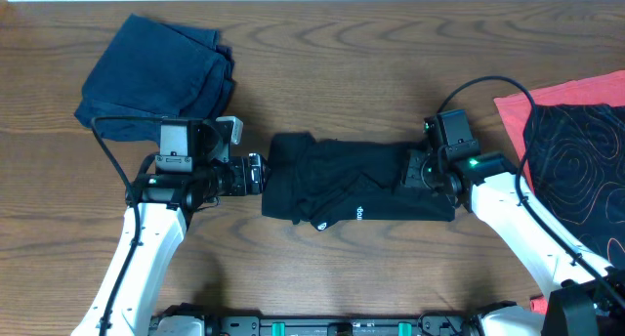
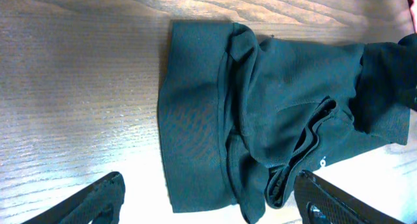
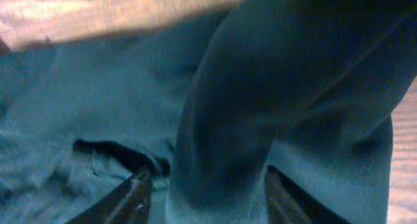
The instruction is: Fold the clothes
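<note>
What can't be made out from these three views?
- Right pincer: the right wrist view is blurred and filled by the black T-shirt. A fold sits between its fingers; whether it is gripped or loose is unclear. Overhead, its own wrist covers it.
- Patterned garment: cut off by the right edge of the overhead view.
- Blue garment: bunched up, type unclear; overhead only.
- White print on the T-shirt: too small to read.

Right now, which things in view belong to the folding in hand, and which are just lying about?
In hand: black T-shirt, mid-table; left gripper, open beside it; right gripper, jaws astride a fold of it.
Lying about: navy garment, far left; red cloth and black patterned garment, right edge.
</note>
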Available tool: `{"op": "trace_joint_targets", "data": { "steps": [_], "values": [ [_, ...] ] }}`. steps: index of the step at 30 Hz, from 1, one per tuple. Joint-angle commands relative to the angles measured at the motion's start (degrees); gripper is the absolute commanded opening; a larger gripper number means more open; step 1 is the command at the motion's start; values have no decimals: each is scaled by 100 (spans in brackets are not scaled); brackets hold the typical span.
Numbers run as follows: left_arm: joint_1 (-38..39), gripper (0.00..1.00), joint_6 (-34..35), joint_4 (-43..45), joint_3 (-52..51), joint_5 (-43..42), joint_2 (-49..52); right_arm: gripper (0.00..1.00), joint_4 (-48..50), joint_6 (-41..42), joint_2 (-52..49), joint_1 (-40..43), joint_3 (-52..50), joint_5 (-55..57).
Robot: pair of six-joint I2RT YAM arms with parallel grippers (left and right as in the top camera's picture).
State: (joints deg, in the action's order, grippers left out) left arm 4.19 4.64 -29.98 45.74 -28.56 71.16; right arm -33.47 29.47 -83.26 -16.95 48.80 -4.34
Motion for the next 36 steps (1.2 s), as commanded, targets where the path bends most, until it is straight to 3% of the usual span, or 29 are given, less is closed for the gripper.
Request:
{"op": "trace_joint_targets", "data": {
  "steps": [1,4,6,7,9,10,11,20,36],
  "values": [
    [-24,84,-52,4,101,-39,-4,58,-87,-11,-85,24,9,-111],
    [-24,85,-50,4,101,-42,-4,61,-96,74,-240,-22,-76,-179],
    [-24,84,-50,4,101,-42,-7,55,-92,136,-402,-70,-96,-251],
    [-24,84,-50,4,101,-42,-7,45,-72,131,-459,-92,-96,-308],
    [-24,84,-50,2,101,-42,-4,14,-96,63,-527,-118,-94,-358],
    [-24,84,-50,0,101,-42,-7,4,-136,-37,-520,-105,-90,-315],
    [-24,85,-50,-2,101,-39,-7,1,-243,-144,-474,-81,-55,-192],
    [-24,85,-50,92,101,-42,-4,1,-2087,-1390,92,50,984,970],
    [-24,84,-50,63,101,-39,-7,1,-1609,-1303,-776,-614,745,402]
  ]
}}
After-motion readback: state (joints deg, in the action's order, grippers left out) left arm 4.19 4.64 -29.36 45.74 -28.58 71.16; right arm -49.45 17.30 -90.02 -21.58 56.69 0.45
